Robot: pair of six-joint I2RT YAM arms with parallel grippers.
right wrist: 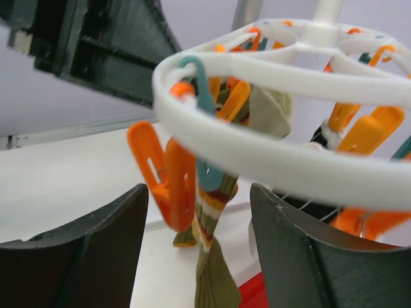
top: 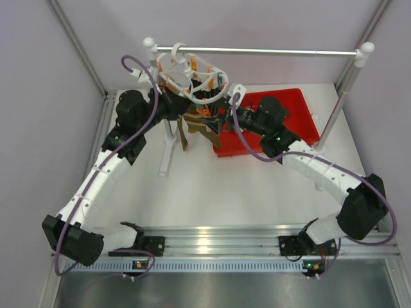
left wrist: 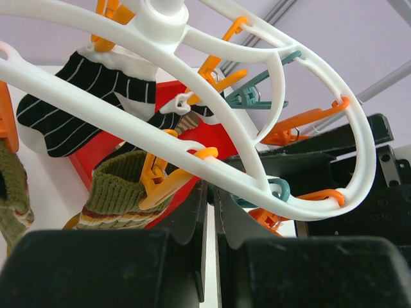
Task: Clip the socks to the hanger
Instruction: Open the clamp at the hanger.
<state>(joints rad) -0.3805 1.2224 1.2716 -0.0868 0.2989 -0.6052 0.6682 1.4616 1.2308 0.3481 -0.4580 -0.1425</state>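
Observation:
The white hanger (top: 190, 76) hangs by its hook from the rail, with orange and teal clips under its ring. Several socks (top: 192, 126) dangle below it. In the left wrist view an olive striped sock (left wrist: 119, 192) is held by an orange clip (left wrist: 157, 183), and a black sock with thin white stripes (left wrist: 77, 96) hangs behind. My left gripper (left wrist: 216, 192) is shut just under the ring (left wrist: 192, 90), with nothing seen between its fingers. My right gripper (right wrist: 199, 192) is open below the ring (right wrist: 289, 160), an orange clip (right wrist: 168, 179) between its fingers and an olive striped sock (right wrist: 215, 224) beyond.
A silver rail (top: 257, 51) on white-capped posts carries the hanger. A red tray (top: 292, 109) lies at the back right, partly under my right arm. A white post foot (top: 168, 154) stands left of centre. Both arms meet closely under the hanger.

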